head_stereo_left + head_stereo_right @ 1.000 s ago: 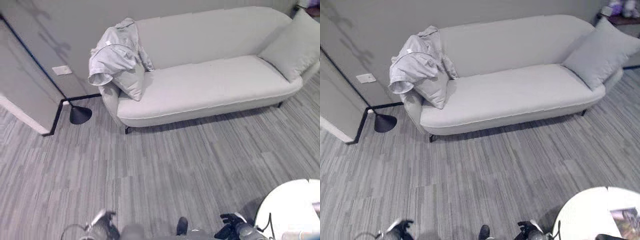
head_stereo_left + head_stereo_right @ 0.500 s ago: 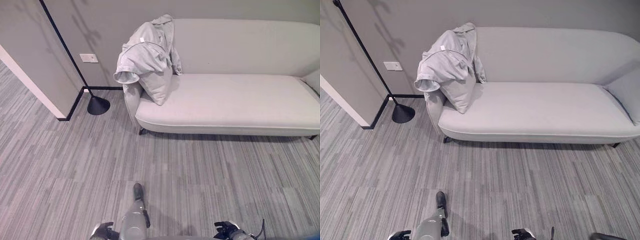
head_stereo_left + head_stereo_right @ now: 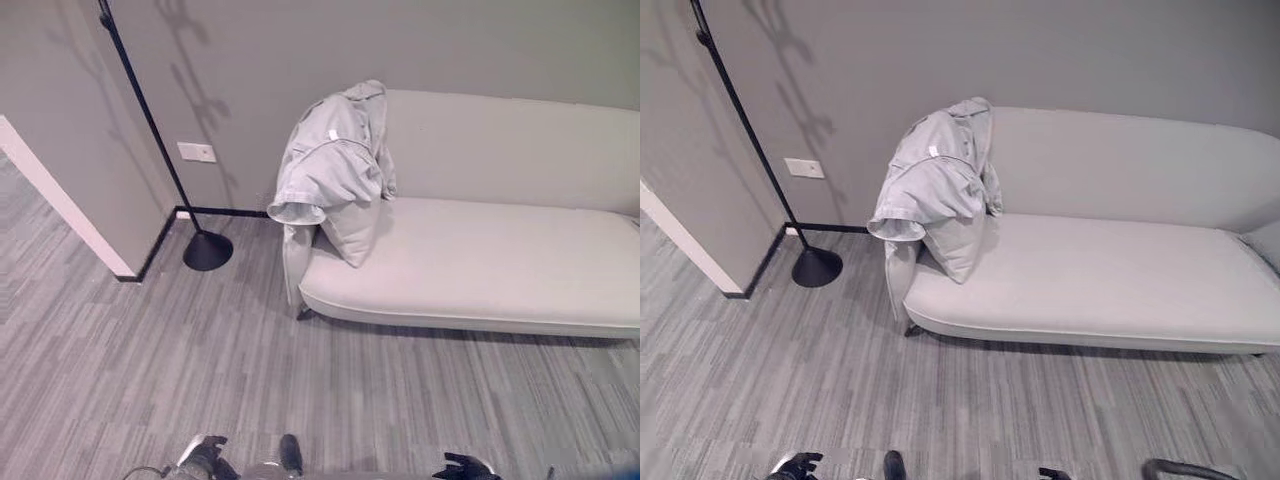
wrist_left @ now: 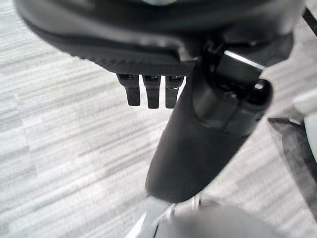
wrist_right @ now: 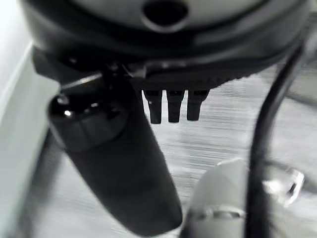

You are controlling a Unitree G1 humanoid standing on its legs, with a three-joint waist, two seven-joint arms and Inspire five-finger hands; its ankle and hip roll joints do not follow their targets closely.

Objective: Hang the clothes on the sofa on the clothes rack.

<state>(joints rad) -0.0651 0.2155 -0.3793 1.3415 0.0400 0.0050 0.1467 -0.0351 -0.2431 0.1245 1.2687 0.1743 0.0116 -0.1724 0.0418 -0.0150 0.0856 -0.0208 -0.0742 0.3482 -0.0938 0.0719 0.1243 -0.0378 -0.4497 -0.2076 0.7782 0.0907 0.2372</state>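
A light grey garment (image 3: 335, 155) lies draped over the left end of the pale sofa (image 3: 480, 260), hanging across the backrest corner and down over the armrest. Beneath it, a cushion (image 3: 352, 225) leans tilted against that same end, its top tucked under the cloth and its lower corner resting on the seat. The rest of the seat stretches off to the right, bare up to another cushion at its right end.

Just left of the sofa, a black floor stand (image 3: 150, 130) rises as a thin pole from a round base (image 3: 207, 251) on the grey striped carpet (image 3: 150, 370), close to the wall. A white wall plate (image 3: 196, 152) sits on the wall between pole and sofa.

The left hand (image 3: 203, 455) shows low at the bottom edge, well apart from the sofa; its wrist view has fingers (image 4: 148, 91) straight and relaxed, holding nothing. The right hand (image 3: 462, 466) is low at the bottom right, fingers (image 5: 171, 106) likewise extended and empty.
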